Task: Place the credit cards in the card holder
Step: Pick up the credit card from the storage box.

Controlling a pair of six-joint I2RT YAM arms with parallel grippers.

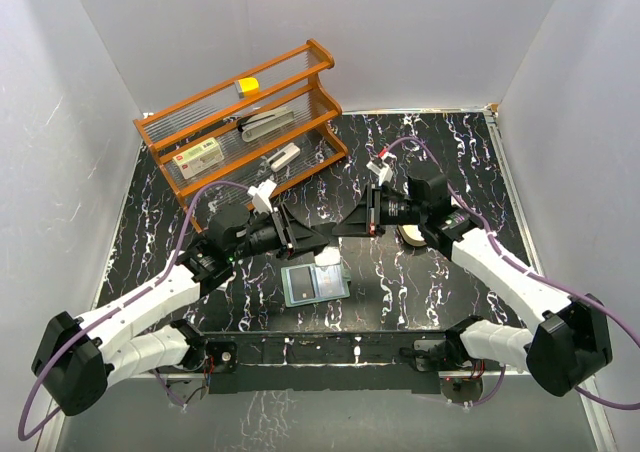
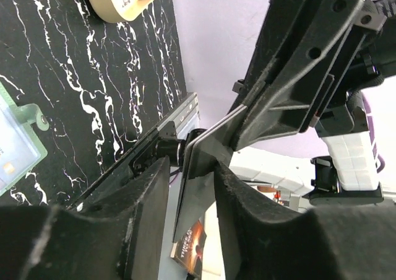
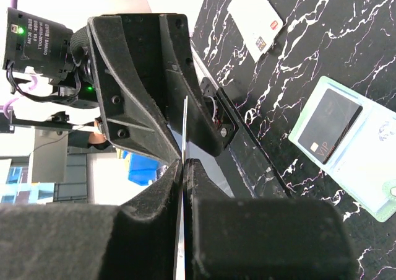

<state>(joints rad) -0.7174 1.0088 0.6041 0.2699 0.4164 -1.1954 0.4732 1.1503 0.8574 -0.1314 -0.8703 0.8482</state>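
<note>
A pale credit card (image 1: 335, 232) hangs in the air between my two grippers above the table's middle. My right gripper (image 3: 184, 162) is shut on it; the card shows edge-on (image 3: 185, 122). My left gripper (image 2: 190, 168) is open around the card's other end (image 2: 201, 181); the card rests against one finger, with a gap to the other. The card holder (image 1: 313, 284) lies open and pale inside, just below the grippers, with a dark VIP card (image 3: 328, 128) in it. A white credit card (image 1: 328, 258) lies flat beside the holder, and shows in the right wrist view (image 3: 255, 18).
An orange wooden rack (image 1: 250, 117) with a white box and small items stands at the back left. A tan oval tray (image 1: 410, 235) sits under my right arm, also in the left wrist view (image 2: 117, 1). White walls enclose the table.
</note>
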